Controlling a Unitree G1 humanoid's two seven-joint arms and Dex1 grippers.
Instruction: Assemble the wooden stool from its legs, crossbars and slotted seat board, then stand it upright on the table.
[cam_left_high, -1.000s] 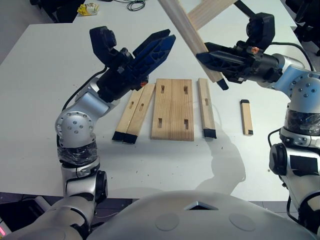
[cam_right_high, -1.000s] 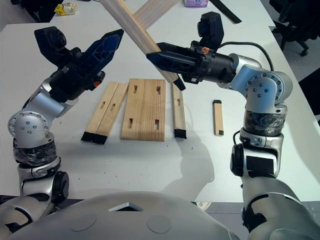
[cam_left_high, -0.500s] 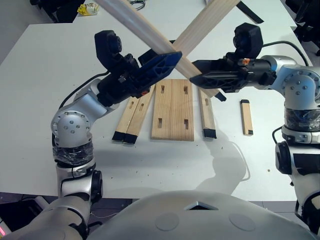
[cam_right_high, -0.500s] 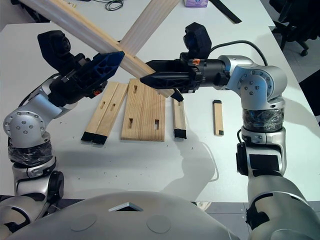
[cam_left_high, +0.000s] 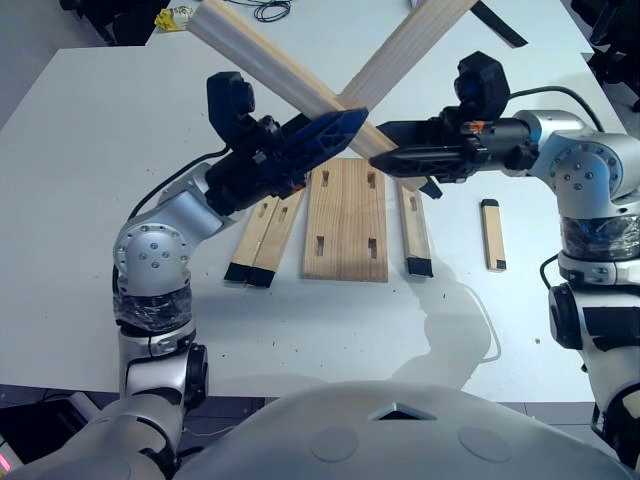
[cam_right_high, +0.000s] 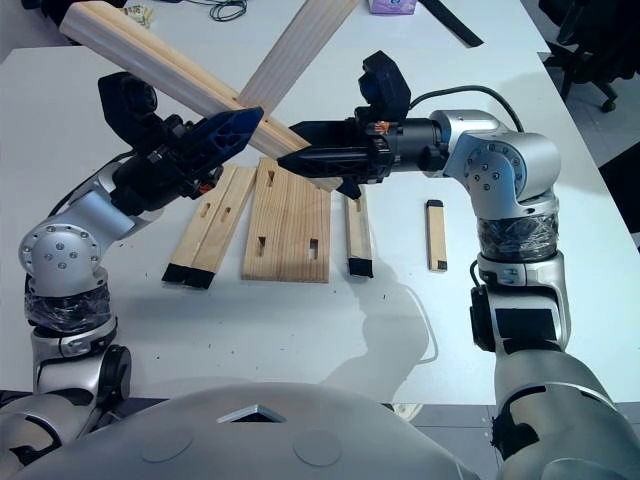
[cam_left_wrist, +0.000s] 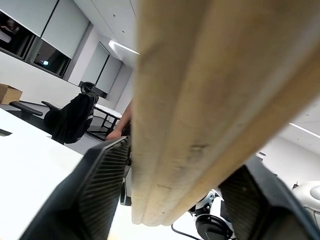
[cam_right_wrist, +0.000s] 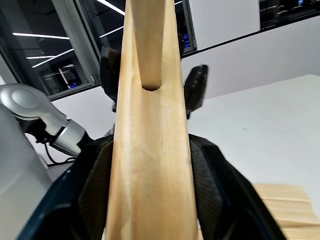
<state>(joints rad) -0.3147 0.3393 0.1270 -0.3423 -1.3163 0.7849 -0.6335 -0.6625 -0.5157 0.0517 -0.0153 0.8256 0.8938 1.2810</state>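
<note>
Your left fingers (cam_left_high: 330, 130) are closing and right fingers (cam_left_high: 405, 160) are clamped on 1 long leg (cam_left_high: 260, 60), which is held slanting above the surface (cam_left_high: 80, 150). A 2nd wooden piece (cam_left_high: 410, 40) is joined into its side. Below lie 1 slotted seat board (cam_left_high: 345, 215), 2 legs (cam_left_high: 272, 222) touching side by side on its left, 1 leg (cam_left_high: 412, 215) just to its right, and 1 short crossbar (cam_left_high: 491, 235) farther right.
</note>
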